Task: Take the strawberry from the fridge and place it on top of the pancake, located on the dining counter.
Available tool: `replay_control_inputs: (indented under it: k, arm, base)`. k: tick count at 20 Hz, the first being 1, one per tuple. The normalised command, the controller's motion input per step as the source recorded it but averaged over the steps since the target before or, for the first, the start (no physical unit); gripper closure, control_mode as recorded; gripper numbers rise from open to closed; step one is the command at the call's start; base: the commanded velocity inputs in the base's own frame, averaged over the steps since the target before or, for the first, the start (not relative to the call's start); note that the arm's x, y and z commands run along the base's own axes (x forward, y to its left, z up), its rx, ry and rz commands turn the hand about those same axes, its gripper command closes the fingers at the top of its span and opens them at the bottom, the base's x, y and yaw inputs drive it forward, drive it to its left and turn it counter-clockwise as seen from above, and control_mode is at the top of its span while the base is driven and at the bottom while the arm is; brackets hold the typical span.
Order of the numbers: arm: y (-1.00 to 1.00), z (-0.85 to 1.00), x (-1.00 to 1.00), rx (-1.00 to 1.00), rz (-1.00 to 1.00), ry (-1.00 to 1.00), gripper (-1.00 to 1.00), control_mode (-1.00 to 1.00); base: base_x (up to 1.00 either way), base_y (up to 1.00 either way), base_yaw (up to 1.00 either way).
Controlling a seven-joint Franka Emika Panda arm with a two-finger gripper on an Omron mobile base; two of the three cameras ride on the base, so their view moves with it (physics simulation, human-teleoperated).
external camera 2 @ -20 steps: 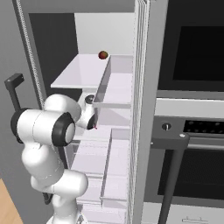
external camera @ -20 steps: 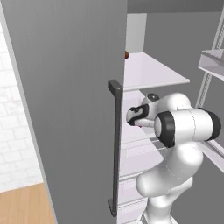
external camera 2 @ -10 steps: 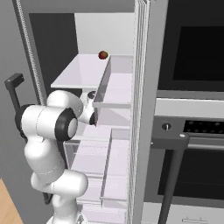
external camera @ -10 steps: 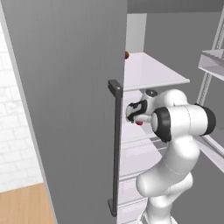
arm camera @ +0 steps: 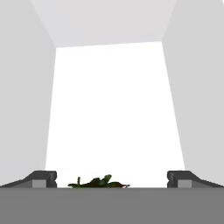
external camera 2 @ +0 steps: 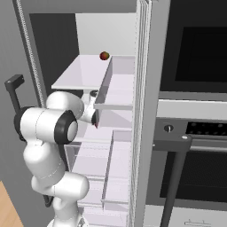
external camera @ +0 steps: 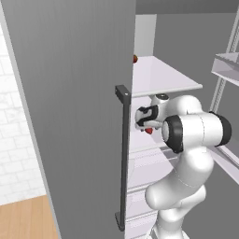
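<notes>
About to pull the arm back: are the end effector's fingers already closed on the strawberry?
No. In the hand view the fingertips stand wide apart, with the strawberry's green leaves lying untouched between them.

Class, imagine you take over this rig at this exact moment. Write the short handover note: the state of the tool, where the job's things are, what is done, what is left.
Tool: fingers wide apart, reaching into the open fridge under the upper shelf.
Strawberry: just beyond the tool on the lower shelf; in the hand view its green leaves lie between the fingertips, not gripped.
The darker round fruit on the upper shelf is not the target.
Done: fridge opened, tool lined up on the berry.
Left: shut on the strawberry, withdraw, carry it to the pancake on the dining counter.
</notes>
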Motion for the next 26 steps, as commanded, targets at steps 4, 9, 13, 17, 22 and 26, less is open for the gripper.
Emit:
replay_control_inputs:
  k: [4, 9, 13, 17, 22, 26]
  arm:
    - [0.04, 0.0, -0.14, 0.0, -0.02, -0.06, -1.0, -1.0]
    - [0.02, 0.0, -0.04, 0.0, -0.02, -0.02, -1.0, -1.0]
    - [0.0, 0.0, -0.12, 0.0, -0.05, 0.0, -1.0, -1.0]
    - [0.0, 0.0, -0.16, 0.0, -0.05, 0.0, -1.0, -1.0]
    - [0.0, 0.0, -0.12, 0.0, -0.04, -0.01, -1.0, -1.0]
    - [0.0, 0.0, 0.0, 0.0, 0.0, -0.06, -1.0, -1.0]
  base:
    - [0.0, 0.0, 0.0]
    - [0.0, 0.0, 0.0]
    - [0.0, 0.0, 0.0]
    - [0.0, 0.0, 0.0]
    - [0.0, 0.0, 0.0]
    - [0.0, 0.0, 0.0]
